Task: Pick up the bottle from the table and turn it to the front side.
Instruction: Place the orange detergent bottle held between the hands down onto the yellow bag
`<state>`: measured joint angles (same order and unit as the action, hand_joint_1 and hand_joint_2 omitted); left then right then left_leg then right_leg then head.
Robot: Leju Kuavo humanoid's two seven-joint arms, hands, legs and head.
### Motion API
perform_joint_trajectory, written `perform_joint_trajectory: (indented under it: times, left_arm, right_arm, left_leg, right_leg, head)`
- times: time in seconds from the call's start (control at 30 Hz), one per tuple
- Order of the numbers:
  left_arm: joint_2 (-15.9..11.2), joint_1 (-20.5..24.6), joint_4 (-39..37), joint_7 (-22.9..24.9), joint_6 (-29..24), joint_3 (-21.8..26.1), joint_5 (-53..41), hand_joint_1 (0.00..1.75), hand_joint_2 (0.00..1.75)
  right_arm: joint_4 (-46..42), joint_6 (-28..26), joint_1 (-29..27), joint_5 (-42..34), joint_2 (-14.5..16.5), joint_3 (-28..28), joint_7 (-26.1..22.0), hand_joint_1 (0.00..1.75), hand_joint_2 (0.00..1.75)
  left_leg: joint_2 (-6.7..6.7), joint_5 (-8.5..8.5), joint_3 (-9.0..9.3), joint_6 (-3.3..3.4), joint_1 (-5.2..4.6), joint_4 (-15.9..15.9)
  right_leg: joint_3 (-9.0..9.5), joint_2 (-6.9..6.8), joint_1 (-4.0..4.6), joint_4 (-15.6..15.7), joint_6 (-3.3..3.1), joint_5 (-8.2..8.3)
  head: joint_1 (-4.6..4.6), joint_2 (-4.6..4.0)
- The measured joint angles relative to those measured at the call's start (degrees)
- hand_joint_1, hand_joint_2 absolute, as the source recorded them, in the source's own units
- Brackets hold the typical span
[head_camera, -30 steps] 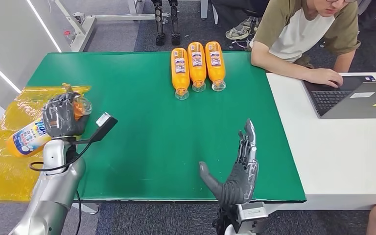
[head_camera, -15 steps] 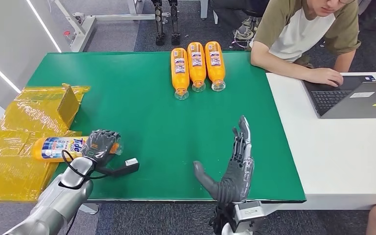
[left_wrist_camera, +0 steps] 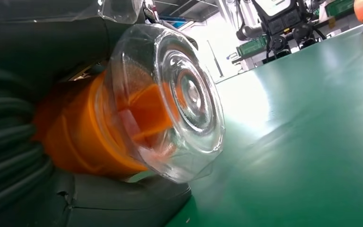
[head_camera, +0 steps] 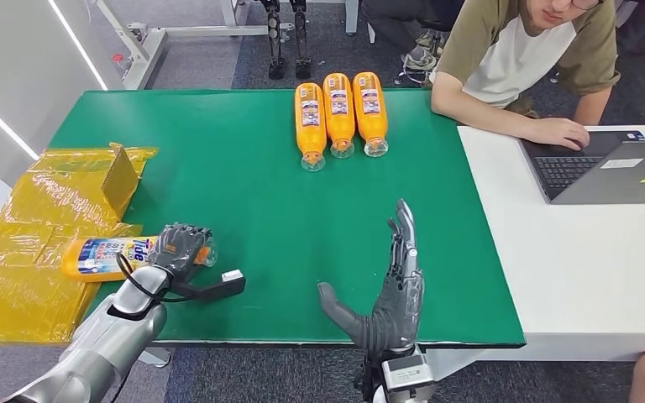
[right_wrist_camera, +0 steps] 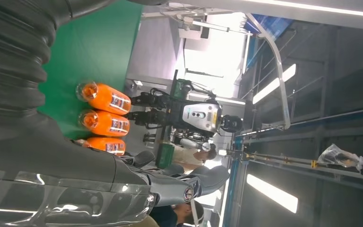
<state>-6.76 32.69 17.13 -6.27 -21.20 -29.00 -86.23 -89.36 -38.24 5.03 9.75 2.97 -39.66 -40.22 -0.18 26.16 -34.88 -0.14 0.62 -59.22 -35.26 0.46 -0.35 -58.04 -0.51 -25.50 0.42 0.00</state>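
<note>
1. The bottle is seen at the lower left of the head view, lying on its side across the edge where the green desk meets the yellow plastic sheet. Its label faces upward and its clear cap end points toward the centre of the desk.

2. The left hand is wrapped around the bottle's neck end, with the fingers closed over the orange body just behind the cap. In the left wrist view, the clear cap is shown jutting out of the grip, close above the green surface.

3. The neck grip is judged to be chosen so that the bottle can be rolled about its long axis without the label being covered.

4. The right hand is held upright at the lower centre of the frame, fingers spread and nothing in it. It is probably kept ready to receive or steady the bottle.

5. Three orange bottles are laid side by side at the upper centre, caps toward the robot, apparently as finished examples.

6. A person is seated at the upper right, with a hand on a laptop.
</note>
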Motion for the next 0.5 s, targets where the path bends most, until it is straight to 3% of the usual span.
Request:
perform_joint_trajectory:
  times: [0.03, 0.07, 0.17, 0.2, 0.33, 0.5]
  left_arm:
    - [0.02, 0.01, -0.01, -0.01, 0.01, 0.00, 0.00, 1.75, 1.75]
    - [0.03, 0.01, -0.01, -0.01, 0.01, 0.00, 0.00, 1.56, 1.75]
    - [0.07, 0.05, -0.02, -0.12, 0.13, 0.00, 0.51, 0.25, 1.75]
    - [0.09, 0.05, -0.03, -0.40, 0.18, 0.03, 1.20, 0.00, 1.75]
    - [0.49, 0.16, -0.08, -3.48, 1.99, 1.59, 6.95, 0.00, 1.75]
    - [0.90, 1.55, -0.08, -9.37, 13.09, 6.81, 14.70, 0.00, 1.75]
  right_arm:
    - [0.02, 0.00, 0.00, 0.00, 0.00, -0.01, 0.00, 0.00, 1.75]
    - [0.03, 0.00, 0.00, 0.00, 0.00, -0.01, 0.00, 0.00, 1.75]
    - [0.04, 0.01, 0.00, 0.00, 0.00, -0.01, 0.00, 0.00, 1.75]
    - [0.04, 0.01, 0.01, -0.01, 0.00, -0.01, 0.00, 0.00, 1.75]
    - [0.32, 0.29, 0.19, -0.52, 0.00, -0.01, 0.00, 0.00, 1.75]
    - [1.24, 1.03, 0.96, -1.56, 0.00, 0.00, 0.02, 0.00, 1.75]
  left_leg:
    - [0.00, 0.00, 0.00, 0.00, 0.00, 0.00]
    - [-0.01, 0.00, 0.00, 0.00, 0.00, 0.00]
    - [-0.02, 0.00, 0.00, 0.00, 0.00, 0.00]
    - [-0.01, 0.00, 0.00, 0.00, 0.00, 0.00]
    - [-0.01, 0.00, -0.01, 0.00, 0.01, 0.00]
    - [-0.04, 0.00, 0.04, 0.00, 0.00, 0.00]
  right_leg:
    - [0.00, 0.00, 0.00, 0.00, 0.00, 0.00]
    - [0.00, 0.00, 0.00, 0.00, 0.00, 0.00]
    - [0.00, -0.01, 0.00, 0.00, 0.00, 0.00]
    - [-0.01, -0.01, 0.00, 0.00, 0.00, 0.00]
    - [-0.01, -0.01, 0.00, 0.00, 0.00, 0.00]
    - [0.05, -0.05, 0.00, -0.01, 0.00, 0.00]
  head:
    - [0.00, 0.00]
    - [0.00, -0.01]
    - [0.00, -0.01]
    - [-0.01, -0.01]
    - [0.01, 0.00]
    - [0.00, 0.00]
